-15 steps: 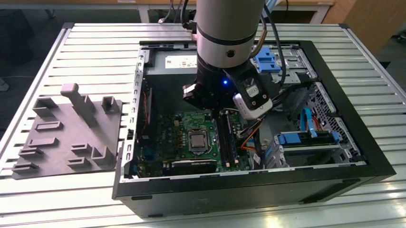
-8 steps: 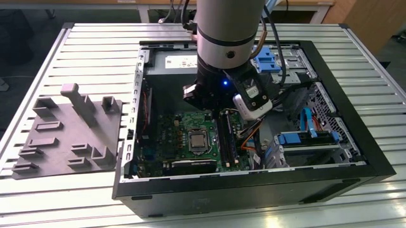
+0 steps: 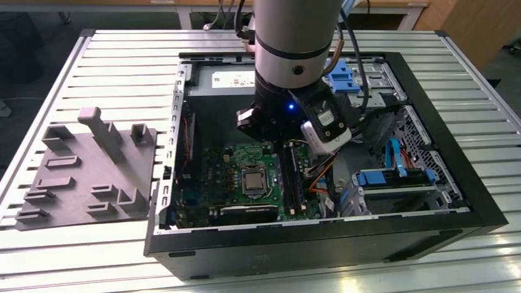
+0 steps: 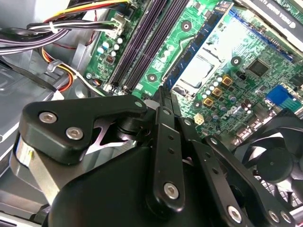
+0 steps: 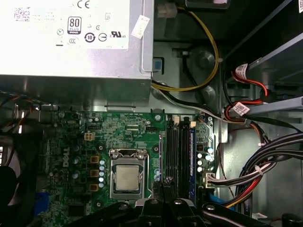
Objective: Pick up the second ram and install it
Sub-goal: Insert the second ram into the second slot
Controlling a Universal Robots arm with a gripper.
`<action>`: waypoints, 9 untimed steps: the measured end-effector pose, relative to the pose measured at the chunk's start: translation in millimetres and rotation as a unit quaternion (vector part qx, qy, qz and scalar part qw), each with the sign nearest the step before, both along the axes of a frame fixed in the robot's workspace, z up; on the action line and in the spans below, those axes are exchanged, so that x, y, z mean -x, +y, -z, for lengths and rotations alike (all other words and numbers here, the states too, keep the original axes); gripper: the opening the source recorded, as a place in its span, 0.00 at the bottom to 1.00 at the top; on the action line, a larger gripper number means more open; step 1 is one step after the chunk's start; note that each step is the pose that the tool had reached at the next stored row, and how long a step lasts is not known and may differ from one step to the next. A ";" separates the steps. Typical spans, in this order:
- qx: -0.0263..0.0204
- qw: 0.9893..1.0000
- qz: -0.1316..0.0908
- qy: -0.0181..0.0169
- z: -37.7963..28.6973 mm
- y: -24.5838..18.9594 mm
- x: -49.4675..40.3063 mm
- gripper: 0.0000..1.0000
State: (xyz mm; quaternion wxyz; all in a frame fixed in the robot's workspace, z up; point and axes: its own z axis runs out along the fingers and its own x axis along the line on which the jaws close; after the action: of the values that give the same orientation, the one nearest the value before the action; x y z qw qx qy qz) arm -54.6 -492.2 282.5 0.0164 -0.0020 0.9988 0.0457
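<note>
My gripper (image 3: 273, 141) hangs inside the open computer case (image 3: 456, 201), low over the green motherboard (image 3: 228, 177). In both wrist views its fingertips (image 4: 163, 94) (image 5: 163, 182) are pressed together on a thin upright memory stick. They sit just above the end of the long black memory slots (image 5: 176, 151) (image 4: 142, 42), on the side next to the processor socket (image 5: 127, 177). A dark blue strip (image 5: 191, 156) stands in the slot farthest from the socket. The second ram is the stick in my gripper.
The grey power-supply box (image 5: 71, 42) fills the case end beyond the board. Bundled cables (image 5: 255, 165) and blue drive brackets (image 3: 382, 178) crowd the side beside the slots. A black fan (image 4: 274, 161) lies by the board. On the slatted table, a grey foam holder (image 3: 85, 177) sits at the exterior view's left.
</note>
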 end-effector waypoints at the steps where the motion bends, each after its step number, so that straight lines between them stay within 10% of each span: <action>1: 0.000 1.000 0.000 0.000 0.0 0.0 -0.3 0.11; 9: 0.001 1.000 0.000 0.000 0.7 0.0 -1.4 0.11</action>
State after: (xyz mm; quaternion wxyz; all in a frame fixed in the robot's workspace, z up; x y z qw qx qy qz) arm -53.2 -492.2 281.7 0.0164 -0.0020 0.9989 0.0445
